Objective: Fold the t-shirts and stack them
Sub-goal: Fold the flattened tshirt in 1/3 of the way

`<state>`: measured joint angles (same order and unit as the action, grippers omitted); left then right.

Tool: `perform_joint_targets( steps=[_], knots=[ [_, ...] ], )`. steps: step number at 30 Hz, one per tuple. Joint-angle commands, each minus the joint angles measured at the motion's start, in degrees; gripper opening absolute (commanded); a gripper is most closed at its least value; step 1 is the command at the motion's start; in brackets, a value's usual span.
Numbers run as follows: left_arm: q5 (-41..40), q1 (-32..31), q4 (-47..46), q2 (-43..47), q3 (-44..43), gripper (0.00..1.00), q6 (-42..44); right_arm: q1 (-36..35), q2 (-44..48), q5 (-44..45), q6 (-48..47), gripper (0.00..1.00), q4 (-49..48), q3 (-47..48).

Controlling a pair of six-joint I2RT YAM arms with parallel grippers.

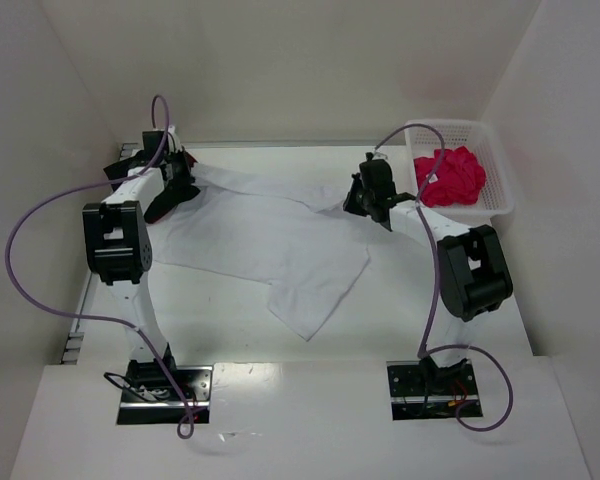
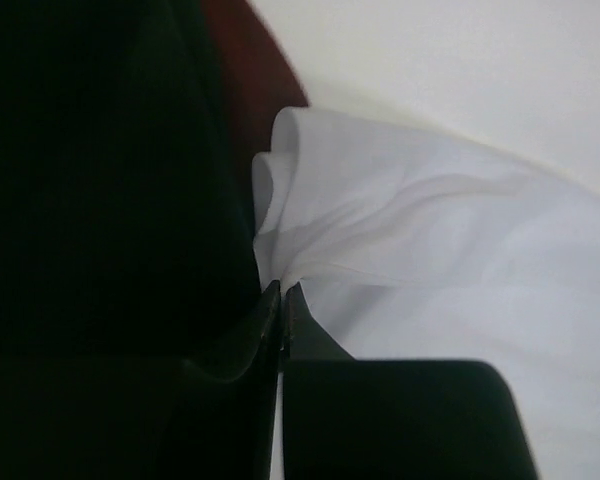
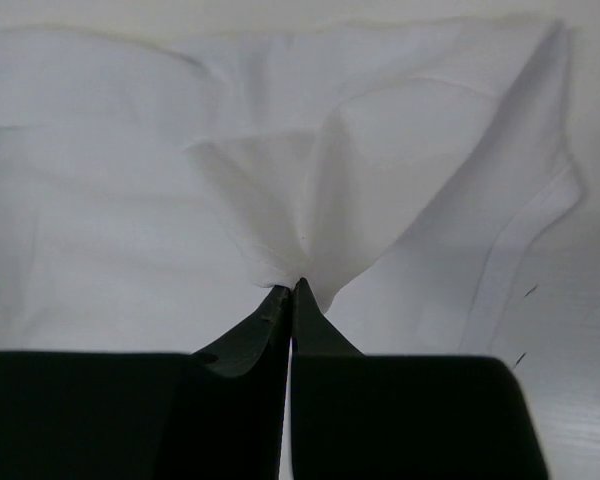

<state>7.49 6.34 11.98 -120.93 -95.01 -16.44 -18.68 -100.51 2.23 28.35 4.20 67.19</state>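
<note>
The white t-shirt (image 1: 270, 245) lies spread across the table's middle, one corner hanging toward the front. My left gripper (image 1: 176, 192) is shut on its far left edge; the pinched fold (image 2: 280, 262) rises from the closed fingertips. My right gripper (image 1: 372, 205) is shut on its far right part, cloth (image 3: 310, 215) bunched at the tips. The bright pink-red t-shirt (image 1: 450, 176) lies crumpled in the basket. Black cloth (image 2: 100, 180) and dark red cloth (image 2: 250, 80) show at the left of the left wrist view, close to the left gripper.
The white lattice basket (image 1: 496, 170) stands at the back right against the side wall. White walls close the table at the back and both sides. Purple cables loop from both arms.
</note>
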Motion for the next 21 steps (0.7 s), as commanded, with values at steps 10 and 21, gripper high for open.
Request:
perform_joint_targets(
  steps=[10, 21],
  knots=[
    [-3.09, 2.36, -2.75, 8.18, 6.15, 0.00, -2.39, -3.91, 9.49, 4.13, 2.23, 0.00, 5.72, -6.27],
    [-1.42, 2.36, -0.90, 5.97, 4.43, 0.00, -2.81, -3.91, 10.77, -0.69, 1.09, 0.00, 8.02, -11.55]
  ],
)
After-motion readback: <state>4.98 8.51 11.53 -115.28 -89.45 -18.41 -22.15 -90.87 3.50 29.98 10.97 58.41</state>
